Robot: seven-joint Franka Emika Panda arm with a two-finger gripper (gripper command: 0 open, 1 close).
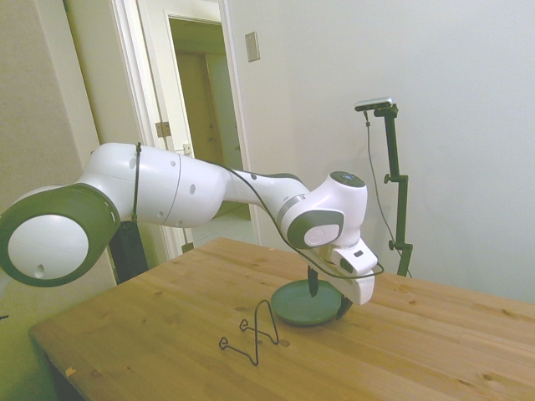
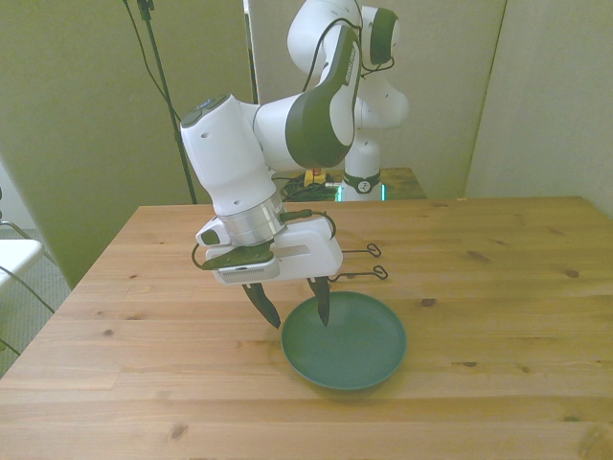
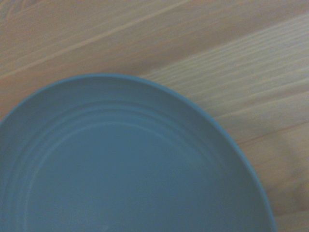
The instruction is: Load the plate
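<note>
Plate [image 2: 359, 350]: a small round teal dish with a raised rim, lying flat on the wooden counter [image 2: 498, 287], lower middle of the front view; in the side view it sits at centre, just under the wrist [image 1: 297, 307].
Claw [image 2: 293, 305]: fingers apart, pointing down, straddling the rim on the front view's left side; one dark finger is over the inside of the dish, the other outside over bare wood. Clamped on nothing as far as I can see.
Wire rack [image 1: 251, 332]: thin black stand, low in the side view, just beside the dish but apart from it.
Handling: looks stiff and hard, likely glazed or smooth, so probably slippery and chip-prone if knocked; light enough for one pinch, I'd guess.
Where to hold: the raised rim, one finger inside and one outside, seated deep.
Close view: faint concentric rings inside the dish [image 3: 120, 174], nothing in it.
</note>
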